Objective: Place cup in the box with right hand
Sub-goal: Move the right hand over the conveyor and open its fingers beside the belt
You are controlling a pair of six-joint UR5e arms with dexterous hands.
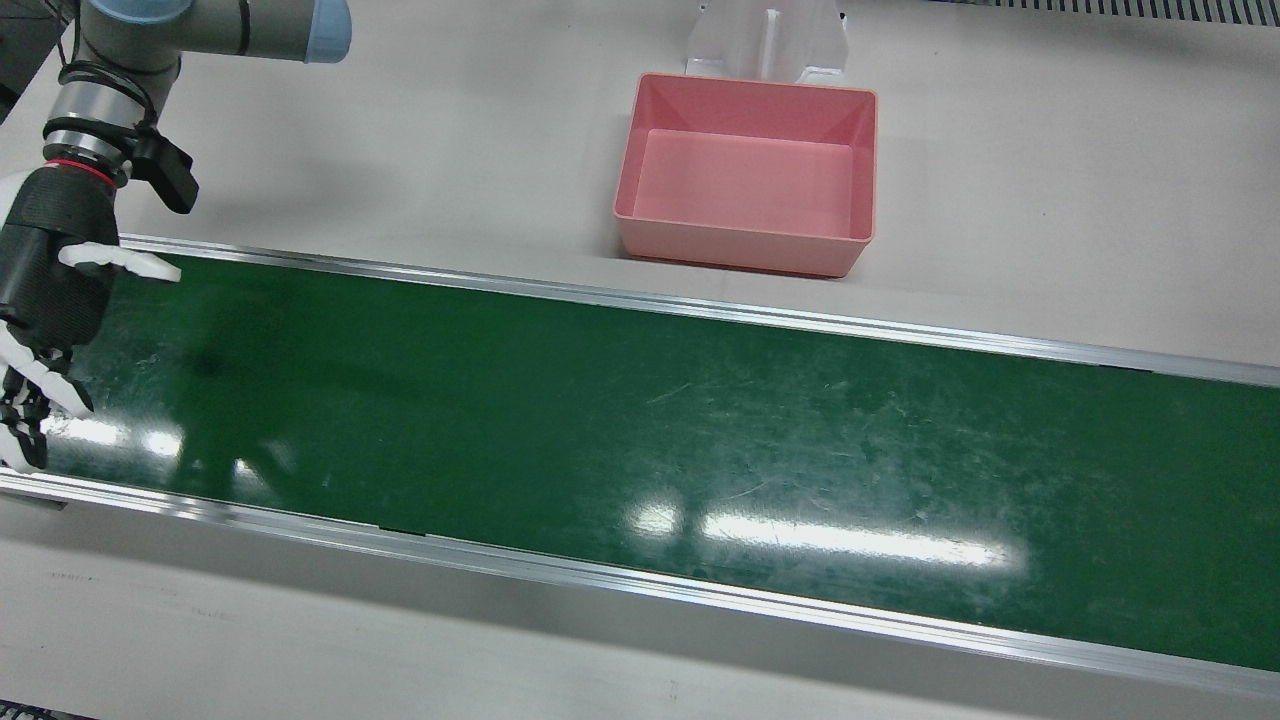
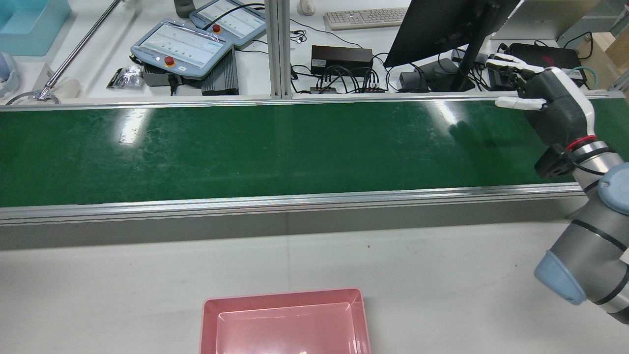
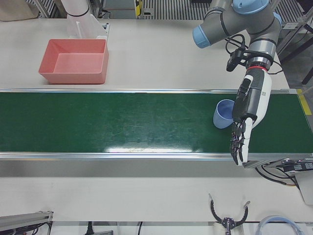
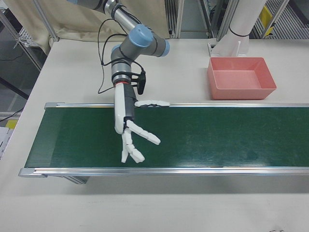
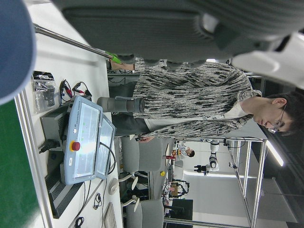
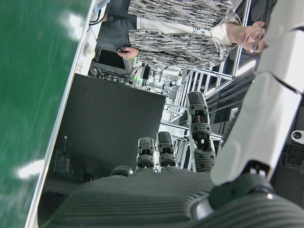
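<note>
A light blue cup (image 3: 223, 113) stands on the green conveyor belt (image 1: 640, 420) and shows only in the left-front view and as a blue edge (image 5: 12, 47) in the left hand view. My left hand (image 3: 247, 107) hangs right beside it, open, fingers nearly level. My right hand (image 1: 50, 290) (image 2: 550, 105) (image 4: 128, 125) hovers over the belt's other end, open with fingers spread, holding nothing. The pink box (image 1: 740, 245) (image 2: 282, 297) (image 3: 73, 76) (image 4: 241, 93) sits empty on the white table beside the belt, between the two arms.
A white pedestal (image 1: 765, 40) stands just behind the box. Beyond the belt's far rail are teach pendants (image 2: 182, 49), a monitor (image 2: 442, 24), cables and a person (image 5: 190, 104) in a patterned top. Aluminium rails (image 1: 640, 300) edge the belt.
</note>
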